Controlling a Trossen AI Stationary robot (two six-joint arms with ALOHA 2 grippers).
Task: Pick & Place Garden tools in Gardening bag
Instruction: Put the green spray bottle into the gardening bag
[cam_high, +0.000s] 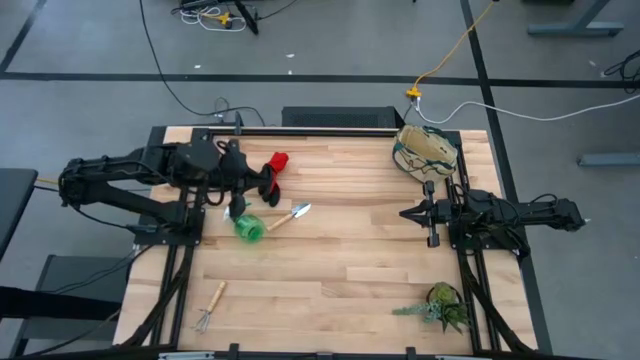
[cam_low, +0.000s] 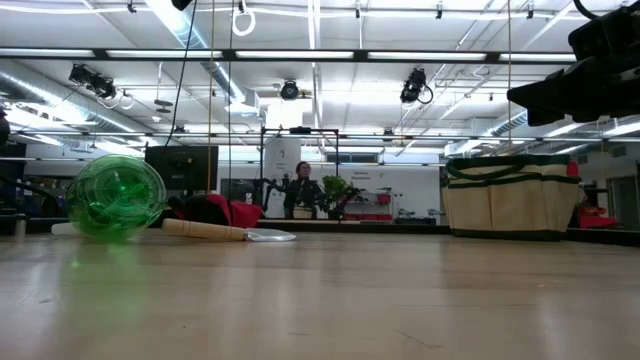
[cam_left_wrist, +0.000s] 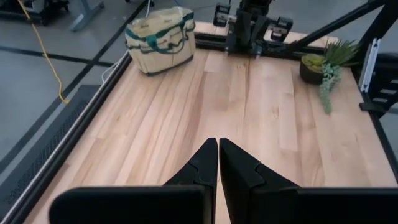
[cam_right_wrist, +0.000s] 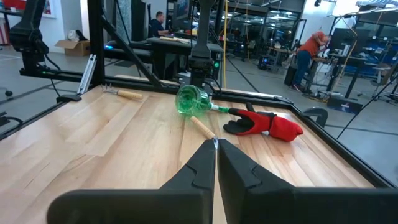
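The red-and-black gloves (cam_high: 274, 170) lie at the far left of the table. The green plastic piece (cam_high: 248, 227) lies on its side beside the wooden-handled trowel (cam_high: 290, 215). The small rake (cam_high: 210, 305) lies flat near the front left. The beige and green bag (cam_high: 427, 150) stands upright at the far right. My left gripper (cam_left_wrist: 217, 142) is shut and empty, close by the gloves in the high view (cam_high: 250, 178). My right gripper (cam_high: 405, 213) is shut and empty at the right, pointing toward the tools (cam_right_wrist: 216, 142).
A leafy potted plant (cam_high: 440, 305) stands at the front right corner. Bare wood lies between the tools on the left and my right gripper. A dark frame rail (cam_high: 320, 128) runs along the far edge. People show in the room beyond the table.
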